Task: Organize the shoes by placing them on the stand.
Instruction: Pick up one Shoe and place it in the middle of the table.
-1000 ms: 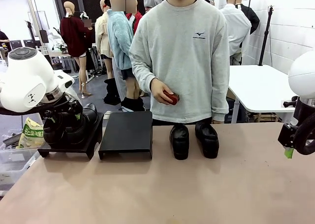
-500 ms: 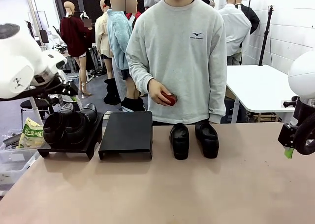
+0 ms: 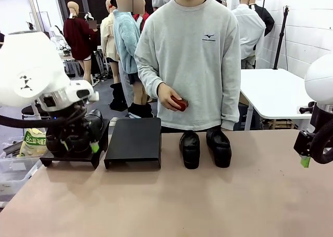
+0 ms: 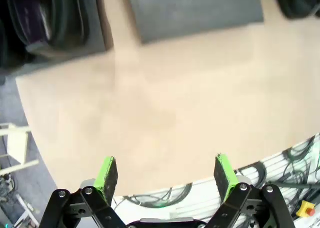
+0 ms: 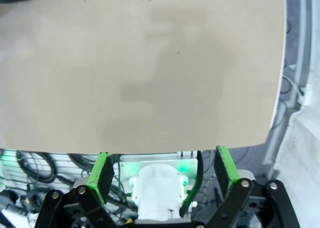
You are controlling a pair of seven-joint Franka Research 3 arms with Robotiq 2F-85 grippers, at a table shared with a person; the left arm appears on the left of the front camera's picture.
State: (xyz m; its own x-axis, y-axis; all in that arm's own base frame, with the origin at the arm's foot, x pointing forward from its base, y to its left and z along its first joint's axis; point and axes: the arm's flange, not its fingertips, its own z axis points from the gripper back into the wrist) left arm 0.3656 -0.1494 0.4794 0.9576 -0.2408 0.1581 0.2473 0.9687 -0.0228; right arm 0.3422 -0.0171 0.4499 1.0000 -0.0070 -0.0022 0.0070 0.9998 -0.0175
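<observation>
Front view: L gripper (image 3: 79, 145) and R gripper (image 3: 307, 154) both released, empty. I'd pinch 1 o'clock shoe (image 3: 218, 147) at ankle opening, seat square on 11 o'clock stand (image 3: 133, 140).

We see a tan table (image 3: 208, 206), matte top. Directly on it, far-left corner: 2 black stand platforms side by side, just apart. Left platform (image 3: 52, 158) carries black shoes (image 3: 96, 121); right platform (image 3: 134, 140) has a bare top. Mid-table, nr the far edge: left shoe (image 3: 190, 148) & right shoe (image 3: 219, 147), toes twd us, close but not touching.
</observation>
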